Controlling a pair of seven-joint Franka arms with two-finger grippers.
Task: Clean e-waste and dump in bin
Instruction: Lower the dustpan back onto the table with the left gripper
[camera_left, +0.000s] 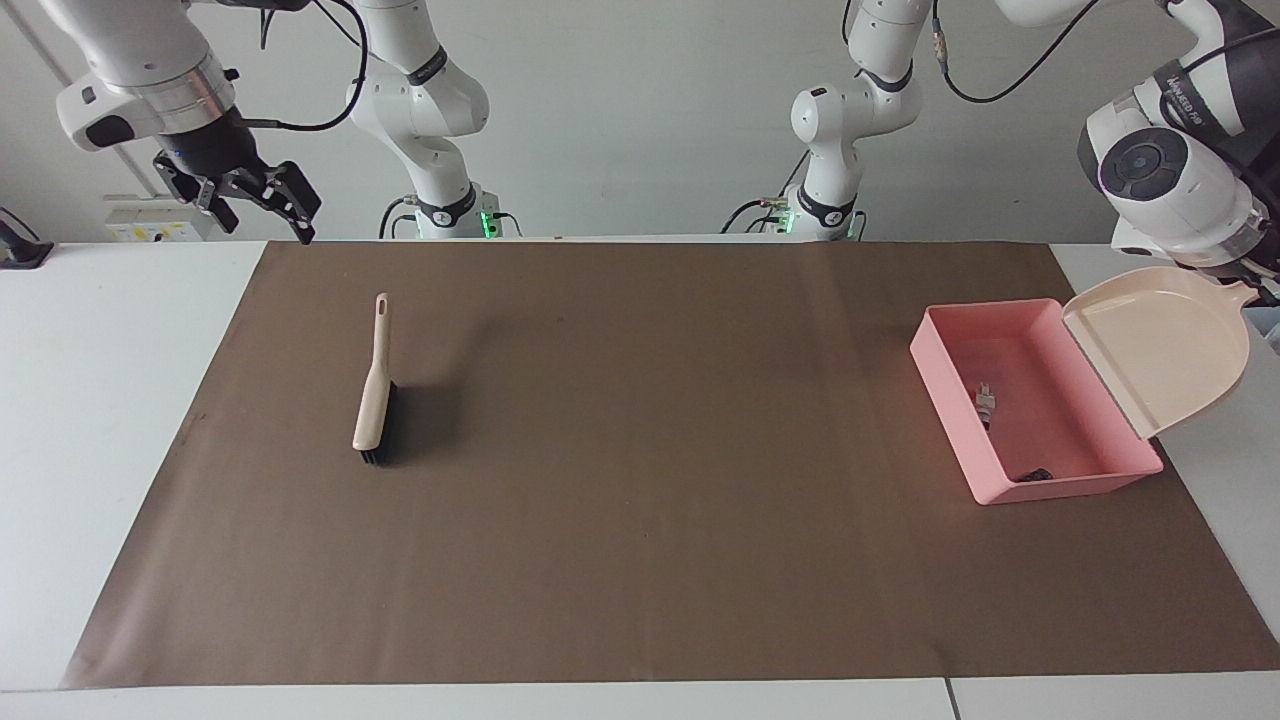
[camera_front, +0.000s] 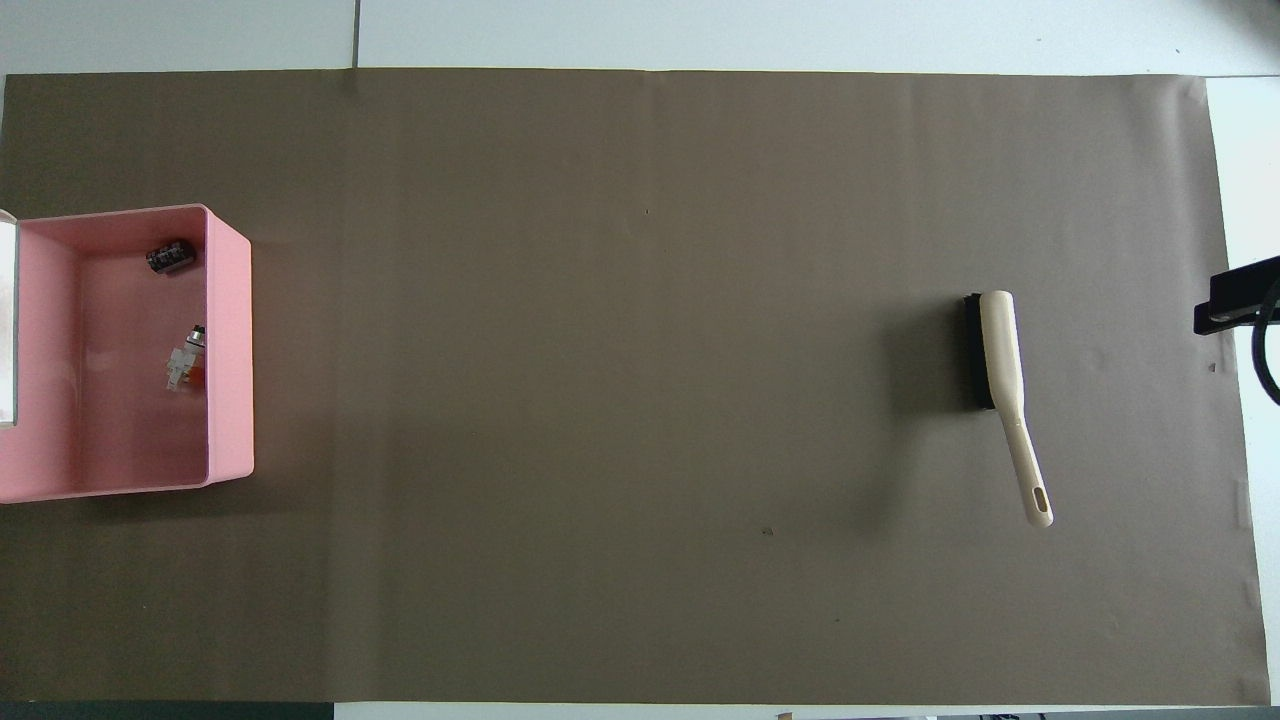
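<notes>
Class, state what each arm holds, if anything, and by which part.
The left claw holds the dustpan by its handle; the right claw holds nothing.

1. The bin (camera_left: 945, 395) was pink, plain inside and out.
2. One bit of e-waste (camera_front: 182, 360) was white with an orange spot; the other (camera_front: 170, 257) was black.
3. The dustpan (camera_left: 1165, 345) was cream.
4. The brush (camera_left: 372, 390) had a cream handle and black bristles.
5. The mat (camera_left: 650, 500) was plain brown on a white surface (camera_left: 100, 350).
6. The right claw (camera_left: 255, 205) was black under a white and silver arm.
</notes>
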